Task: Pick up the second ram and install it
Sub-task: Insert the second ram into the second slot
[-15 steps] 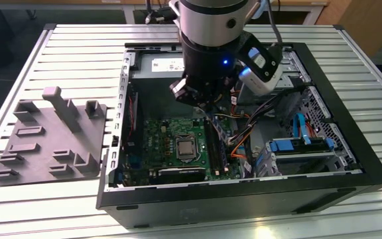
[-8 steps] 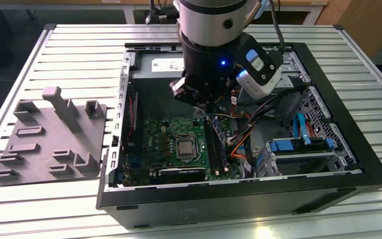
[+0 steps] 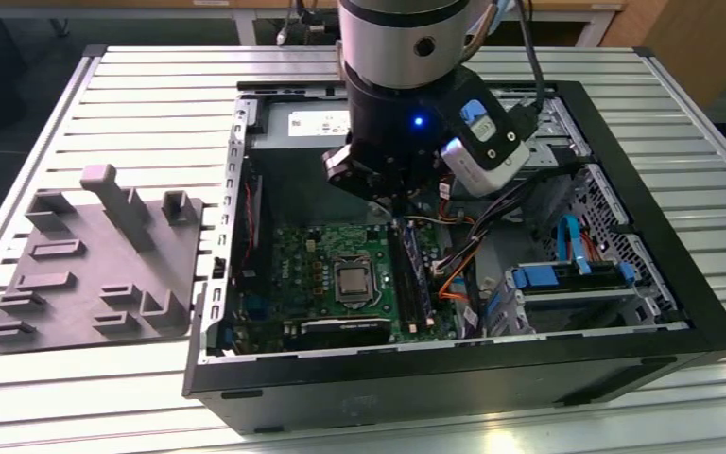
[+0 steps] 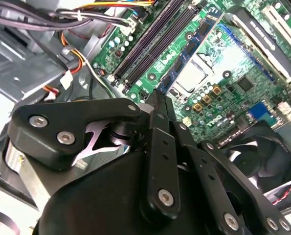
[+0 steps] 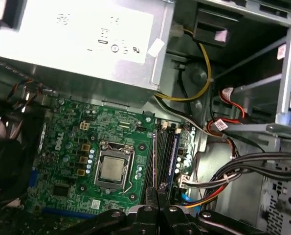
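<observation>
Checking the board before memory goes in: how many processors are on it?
1. The processor sits on the green motherboard, beside the black memory slots; the tool hides some of the board.

The second ram [image 5: 155, 156] is a slim, flat stick, seen edge-on in the first wrist view as a thin grey-green strip. It stands on its long edge, parallel to the black memory slots and just beside them. One end is pinched between the closed fingers of the end effector [image 5: 158, 194].
</observation>
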Controlling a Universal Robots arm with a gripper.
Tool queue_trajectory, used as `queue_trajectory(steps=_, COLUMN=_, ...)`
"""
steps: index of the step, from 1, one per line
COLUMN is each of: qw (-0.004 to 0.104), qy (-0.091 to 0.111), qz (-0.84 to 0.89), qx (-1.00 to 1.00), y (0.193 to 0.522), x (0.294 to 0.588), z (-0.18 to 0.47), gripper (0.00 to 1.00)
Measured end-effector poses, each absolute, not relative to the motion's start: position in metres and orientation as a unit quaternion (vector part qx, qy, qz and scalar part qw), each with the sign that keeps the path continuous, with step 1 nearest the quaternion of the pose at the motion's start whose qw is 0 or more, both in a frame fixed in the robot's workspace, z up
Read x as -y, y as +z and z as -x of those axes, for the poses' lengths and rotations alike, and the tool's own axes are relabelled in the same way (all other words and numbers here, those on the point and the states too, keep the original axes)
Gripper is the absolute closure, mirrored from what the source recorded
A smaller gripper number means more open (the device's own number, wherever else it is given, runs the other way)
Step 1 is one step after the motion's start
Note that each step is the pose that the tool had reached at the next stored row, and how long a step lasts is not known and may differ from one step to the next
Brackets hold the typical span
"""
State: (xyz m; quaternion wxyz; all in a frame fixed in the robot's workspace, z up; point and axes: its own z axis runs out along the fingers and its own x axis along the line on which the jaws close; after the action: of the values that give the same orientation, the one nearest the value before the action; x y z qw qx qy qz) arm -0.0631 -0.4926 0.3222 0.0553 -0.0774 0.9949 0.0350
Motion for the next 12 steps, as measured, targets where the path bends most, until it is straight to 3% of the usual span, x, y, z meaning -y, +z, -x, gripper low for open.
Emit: queue_trajectory(steps=12, qw=0.058, qy=0.031, qz=0.005, qx=-0.998, y=0.3216, x=0.4927, z=0.0631, gripper=0.88)
